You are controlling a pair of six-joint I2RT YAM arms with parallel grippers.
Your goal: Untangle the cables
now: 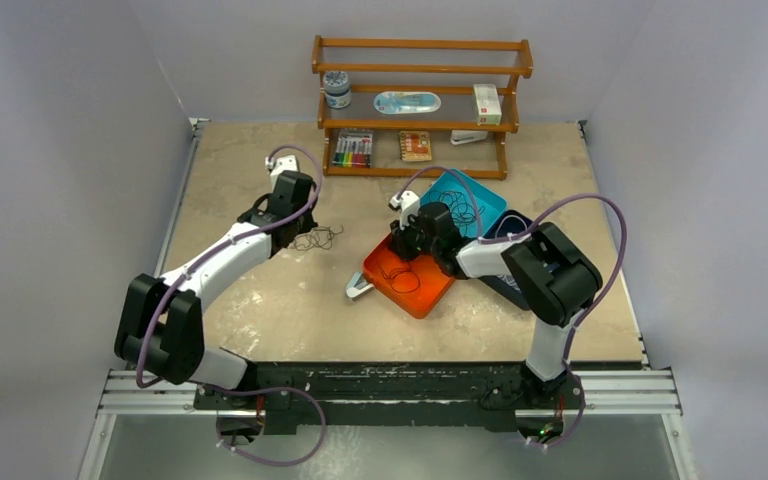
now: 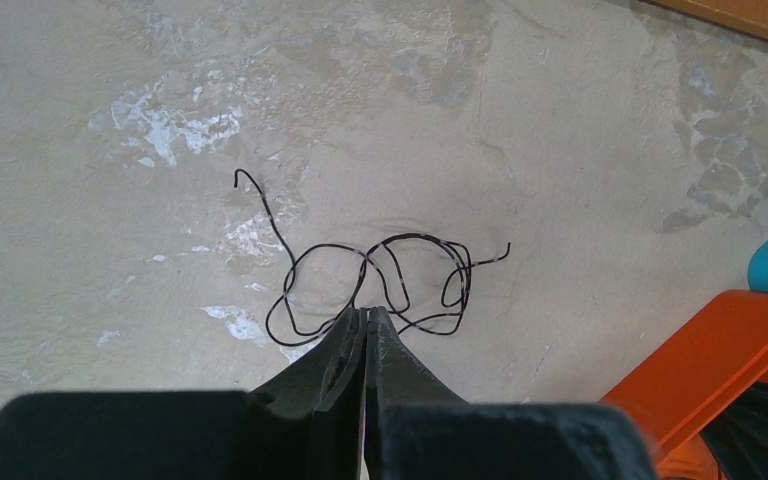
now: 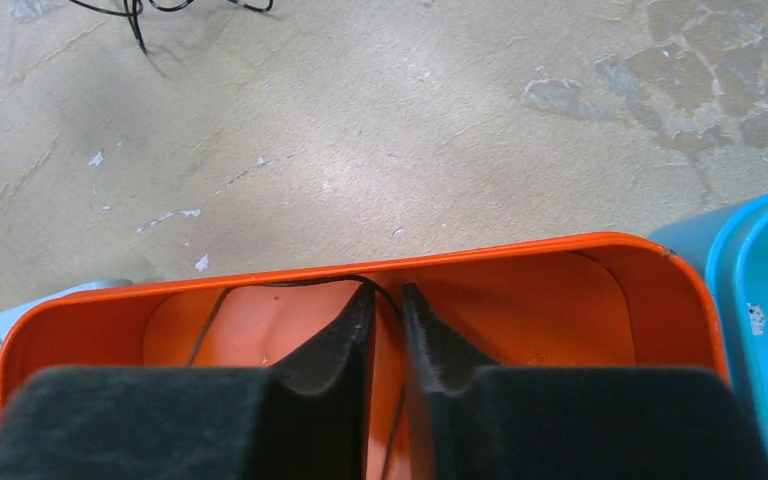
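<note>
A thin black cable [image 2: 400, 270] lies in loose loops on the table; in the top view [image 1: 317, 238] it is just right of my left gripper [image 1: 295, 236]. My left gripper [image 2: 367, 312] is shut, and it is empty, above this cable. A second thin black cable [image 3: 290, 283] lies in the orange tray [image 3: 560, 243], also seen from above [image 1: 406, 278]. My right gripper [image 3: 388, 292] is inside that tray, its jaws a narrow gap apart with this cable running between them. I see a white cable in the dark tray.
A teal tray [image 1: 472, 198] sits behind, and a dark tray [image 1: 508, 228] to the right of, the orange tray [image 1: 430, 297]. A pale object [image 1: 357, 288] lies against its left side. A wooden shelf [image 1: 420, 70] with small items stands at the back.
</note>
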